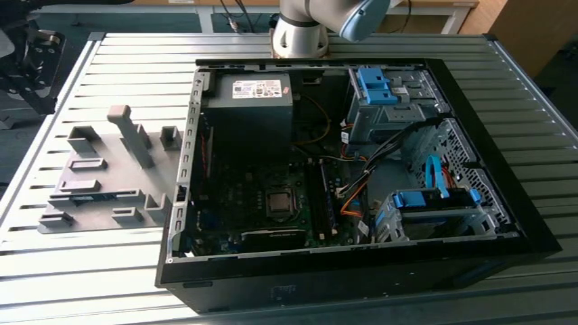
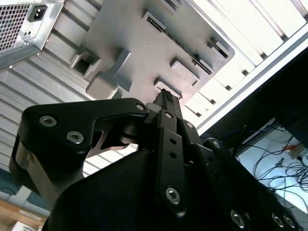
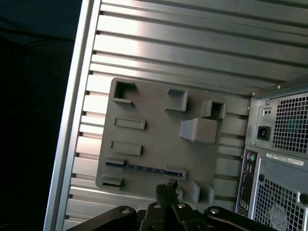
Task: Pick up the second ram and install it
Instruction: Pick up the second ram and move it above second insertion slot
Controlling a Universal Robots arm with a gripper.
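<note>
- The exterior view looks steeply down from high up, taking in the whole counter (image 1: pixel 135 61) and the open computer case (image 1: pixel 361 284).
- Both wrist views look from close range past the end effector (image 3: pixel 166 188) at the grey holder tray (image 3: pixel 154 144), which the exterior view also shows.

Stands stout and cylindrical in the exterior view: a silver-grey arm (image 1: pixel 301 34), one joint housing closed off by a pale blue cap (image 1: pixel 366 17). Shows in the second wrist view as a matte black tool (image 2: pixel 166 98), built of broad link plates, thick and rounded at the corners, pinned with silver socket-head screws (image 2: pixel 74 137). Carries along its middle a narrow black bar with a row of small round holes, ending in slim fingertips (image 2: pixel 165 96) set close together. Bears further silver screws on the dark housing nearer the camera. Appears in the first wrist view as black linkages fanning out, each pivot marked by a bright screw head (image 3: pixel 126 211).
</note>
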